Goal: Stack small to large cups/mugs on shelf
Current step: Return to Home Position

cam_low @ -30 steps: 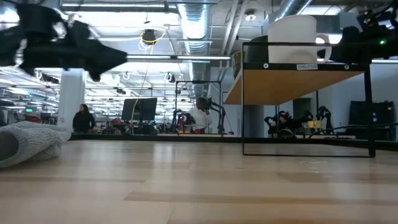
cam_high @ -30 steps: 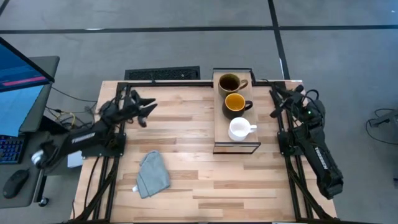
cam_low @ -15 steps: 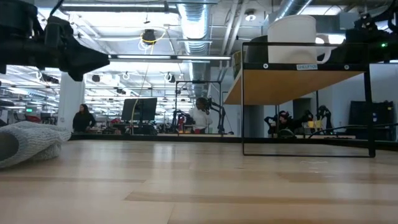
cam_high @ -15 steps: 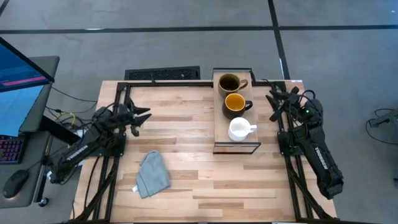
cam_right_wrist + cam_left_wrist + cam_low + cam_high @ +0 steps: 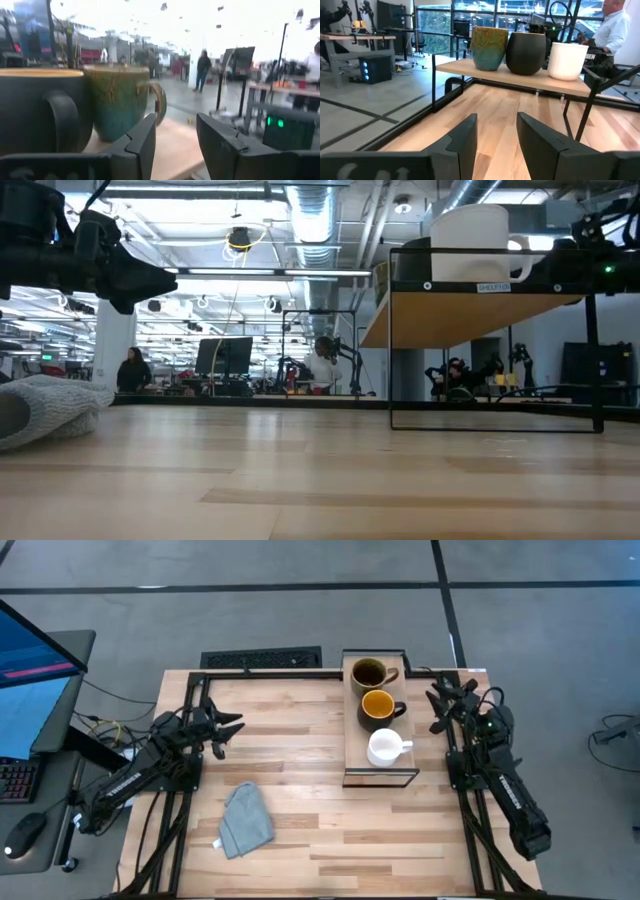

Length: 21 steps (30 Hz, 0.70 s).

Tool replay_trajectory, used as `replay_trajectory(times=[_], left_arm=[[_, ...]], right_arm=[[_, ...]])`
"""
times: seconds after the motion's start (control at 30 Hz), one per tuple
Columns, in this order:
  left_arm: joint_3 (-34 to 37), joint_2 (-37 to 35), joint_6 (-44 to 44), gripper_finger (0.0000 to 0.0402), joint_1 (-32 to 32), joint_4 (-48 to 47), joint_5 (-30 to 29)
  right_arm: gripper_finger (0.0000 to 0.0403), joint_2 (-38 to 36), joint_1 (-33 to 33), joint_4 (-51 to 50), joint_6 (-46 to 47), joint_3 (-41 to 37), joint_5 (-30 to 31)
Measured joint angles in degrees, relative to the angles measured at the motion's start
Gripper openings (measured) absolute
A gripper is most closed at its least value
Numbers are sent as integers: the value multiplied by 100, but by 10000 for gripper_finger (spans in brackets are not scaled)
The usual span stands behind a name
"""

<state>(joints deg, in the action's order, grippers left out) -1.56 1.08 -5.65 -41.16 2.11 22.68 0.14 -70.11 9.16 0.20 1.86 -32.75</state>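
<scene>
Left arm (image 5: 140, 775) withdrew; white, black, olive mugs (image 5: 377, 706) shelved.

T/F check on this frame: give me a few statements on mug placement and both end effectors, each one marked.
1. The olive-brown mug, dark mug and white mug all stand on the shelf. True.
2. The white mug sits between the other two. False: the dark mug is in the middle.
3. The left end effector holds the grey cloth. False: it is open and empty; the cloth lies on the table.
4. The right end effector is open and empty. True.
</scene>
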Motion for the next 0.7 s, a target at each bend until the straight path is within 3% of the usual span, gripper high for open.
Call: replay_trajectory(times=[0.07, 0.3, 0.5, 0.7], left_arm=[[0, 0, 0, 128, -1, 0, 0], [2, 0, 90, 128, -1, -9, -49], [4, 0, 174, 128, -1, -11, -48], [4, 0, 286, 128, -1, -20, -52]], right_arm=[[162, -2, -4, 337, 64, -147, 4], [162, -2, -4, 108, 25, -148, 68], [160, 6, 0, -506, -95, -148, 196], [162, -2, 296, -181, -300, -150, 237]])
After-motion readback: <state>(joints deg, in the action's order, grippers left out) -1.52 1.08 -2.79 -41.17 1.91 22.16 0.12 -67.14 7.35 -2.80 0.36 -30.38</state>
